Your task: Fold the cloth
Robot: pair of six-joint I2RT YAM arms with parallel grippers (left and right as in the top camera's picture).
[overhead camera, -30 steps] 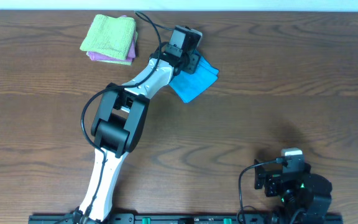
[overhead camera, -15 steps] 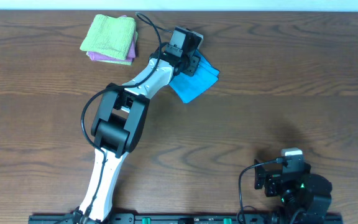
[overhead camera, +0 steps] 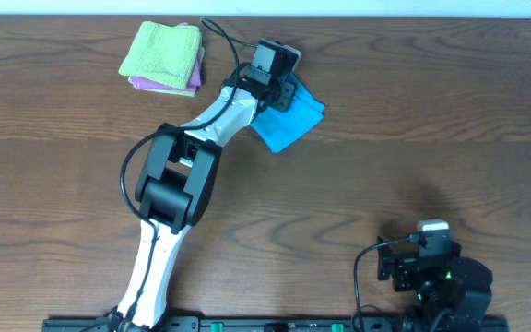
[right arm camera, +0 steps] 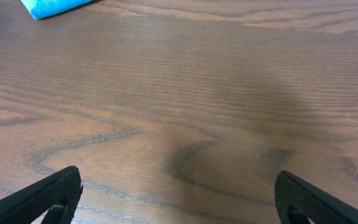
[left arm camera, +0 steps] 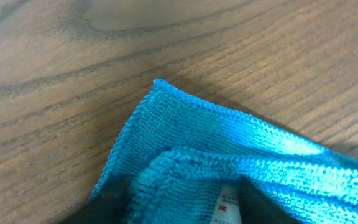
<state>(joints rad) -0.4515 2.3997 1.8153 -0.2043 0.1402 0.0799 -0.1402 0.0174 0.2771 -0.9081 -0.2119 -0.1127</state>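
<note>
Nearest the arm bases, well short of the cloth, the right fingers stand spread wide over bare counter. The left fingers sit on the cloth's far-left edge; whether they pinch it, I cannot tell. Its layers overlap beside a white tag. Beyond the cloth, leftward, a green cloth lies on a pink cloth.

Robotics lab bench: a white-and-black left robot arm and a folded-up black right arm sit on a black rail at the wood-grain table's near edge, a blue cloth and stacked folded cloths toward its far edge, below a pale wall.
</note>
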